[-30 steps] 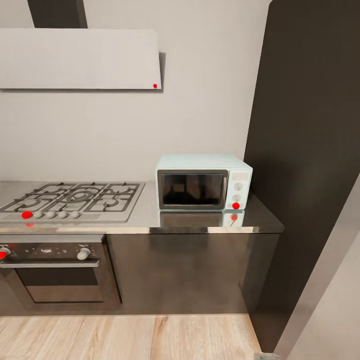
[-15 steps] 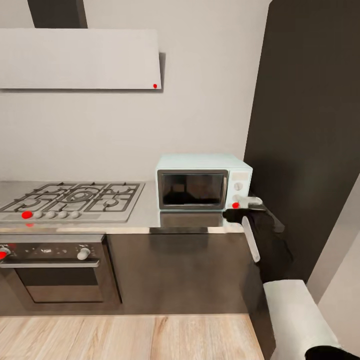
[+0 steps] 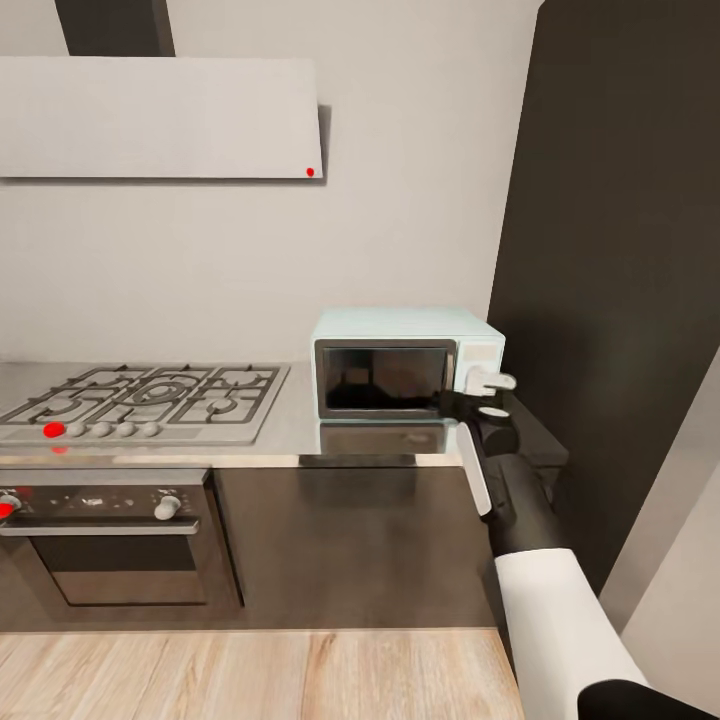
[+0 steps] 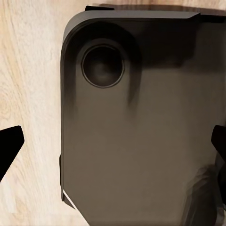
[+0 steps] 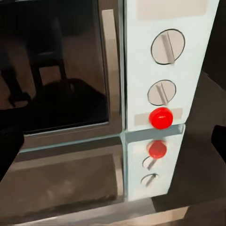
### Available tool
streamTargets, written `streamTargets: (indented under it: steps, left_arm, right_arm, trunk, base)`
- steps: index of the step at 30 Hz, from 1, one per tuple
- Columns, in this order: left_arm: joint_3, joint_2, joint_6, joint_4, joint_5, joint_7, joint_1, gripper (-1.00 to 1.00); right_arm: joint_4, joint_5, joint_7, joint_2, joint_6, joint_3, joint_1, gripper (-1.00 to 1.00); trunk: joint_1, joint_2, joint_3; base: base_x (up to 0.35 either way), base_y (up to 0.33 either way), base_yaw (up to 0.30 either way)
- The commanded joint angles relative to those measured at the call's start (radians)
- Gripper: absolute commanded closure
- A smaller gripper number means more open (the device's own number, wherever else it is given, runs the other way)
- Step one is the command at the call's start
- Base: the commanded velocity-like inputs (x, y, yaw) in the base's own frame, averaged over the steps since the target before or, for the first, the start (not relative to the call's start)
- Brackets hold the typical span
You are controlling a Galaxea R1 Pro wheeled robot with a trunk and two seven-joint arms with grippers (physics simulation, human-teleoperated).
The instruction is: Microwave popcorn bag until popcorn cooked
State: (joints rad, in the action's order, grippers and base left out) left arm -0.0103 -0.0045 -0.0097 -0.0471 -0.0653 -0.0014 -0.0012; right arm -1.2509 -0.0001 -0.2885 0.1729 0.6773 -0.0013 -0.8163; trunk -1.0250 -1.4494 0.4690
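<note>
The right claw point(image 3: 487, 393) hangs before the microwave point(image 3: 405, 362) control panel on the tabletop point(image 3: 300, 435), presumably to open its door; fingers spread, empty.

- The right gripper point(image 3: 478, 392) and its black forearm are covering the lower knobs and red light of the pale mint-blue box microwave point(image 3: 400, 345) in the head view, so how its fingers stand is not readable.
- The steel gas hob with black grates point(image 3: 140, 398) is running off the head view's left edge.
- The left gripper's dark fingers point(image 4: 8, 148) are being cut off at the wrist picture's edges.
</note>
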Motion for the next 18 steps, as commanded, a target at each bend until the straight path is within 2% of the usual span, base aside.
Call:
streamTargets:
  steps: [1, 3, 4, 7, 8, 10, 12, 18]
  left_arm:
    - [0.0, 0.0, -0.001, 0.0, -0.007, 0.0, 0.0, -1.0]
    - [0.0, 0.0, -0.001, 0.0, -0.007, 0.0, 0.0, -1.0]
    - [0.0, 0.0, -0.001, 0.0, -0.007, 0.0, 0.0, -1.0]
    - [0.0, 0.0, -0.001, 0.0, -0.007, 0.0, 0.0, -1.0]
    - [0.0, 0.0, -0.001, 0.0, -0.007, 0.0, 0.0, -1.0]
    - [0.0, 0.0, -0.001, 0.0, -0.007, 0.0, 0.0, -1.0]
    - [0.0, 0.0, -0.001, 0.0, -0.007, 0.0, 0.0, -1.0]
    - [0.0, 0.0, -0.001, 0.0, -0.007, 0.0, 0.0, -1.0]
  right_arm:
    - [0.006, 0.0, -0.001, 0.0, -0.005, 0.0, 0.004, -1.0]
    - [0.031, -0.001, 0.005, -0.003, -0.038, 0.0, 0.01, -1.0]
    - [0.102, -0.001, 0.014, -0.007, -0.1, 0.0, 0.014, -1.0]
    - [0.212, 0.001, 0.045, -0.008, -0.191, 0.001, 0.015, -1.0]
    - [0.274, 0.007, 0.067, -0.009, -0.243, 0.002, 0.015, -1.0]
    - [0.311, 0.032, 0.082, -0.008, -0.282, 0.003, 0.015, -1.0]
    - [0.325, 0.059, 0.09, -0.009, -0.297, 0.0, 0.016, -1.0]
    - [0.331, 0.07, 0.105, -0.01, -0.302, -0.001, 0.016, -1.0]
  trunk:
    - [0.0, -0.001, 0.001]
    - [0.0, -0.001, 0.001]
    - [0.0, -0.001, 0.001]
    - [0.0, -0.001, 0.001]
    - [0.0, -0.001, 0.001]
    - [0.0, -0.001, 0.001]
    - [0.0, -0.001, 0.001]
    - [0.0, -0.001, 0.001]
  base:
    - [0.0, 0.0, 0.0]
    - [0.0, 0.0, 0.0]
    - [0.0, 0.0, 0.0]
    - [0.0, 0.0, 0.0]
    - [0.0, 0.0, 0.0]
    - [0.0, 0.0, 0.0]
    - [0.0, 0.0, 0.0]
    - [0.0, 0.0, 0.0]
